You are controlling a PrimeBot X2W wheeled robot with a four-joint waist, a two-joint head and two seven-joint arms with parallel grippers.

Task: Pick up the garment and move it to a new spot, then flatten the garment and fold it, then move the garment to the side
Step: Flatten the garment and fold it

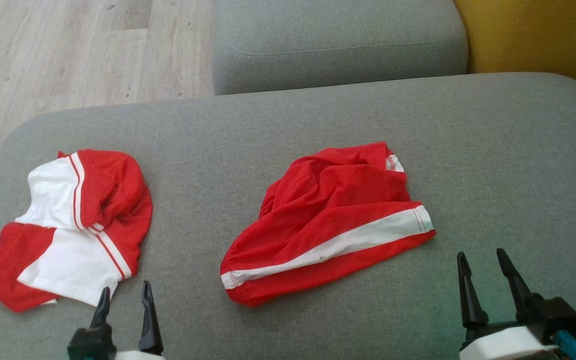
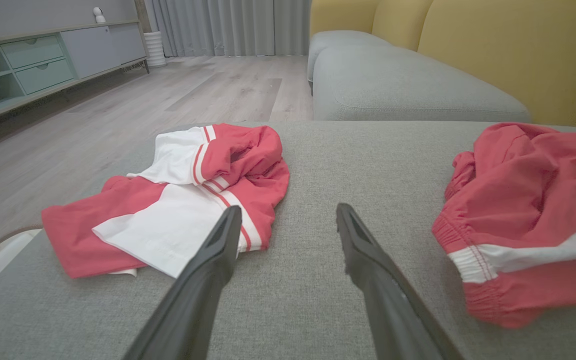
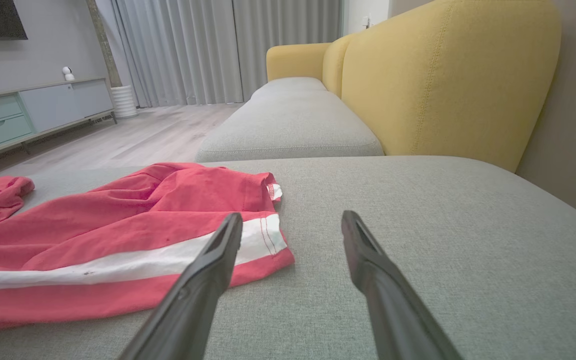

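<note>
Head view has the left gripper and right gripper both empty, jaws apart, the crumpled red garment lying ahead between them, nearer the right jaws, so a sound pick probably pinches its near edge deeply.

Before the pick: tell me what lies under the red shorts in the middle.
The red shorts lie crumpled on the grey cushion, which shows all around them. The patch beneath is covered; nothing pokes out.
</note>
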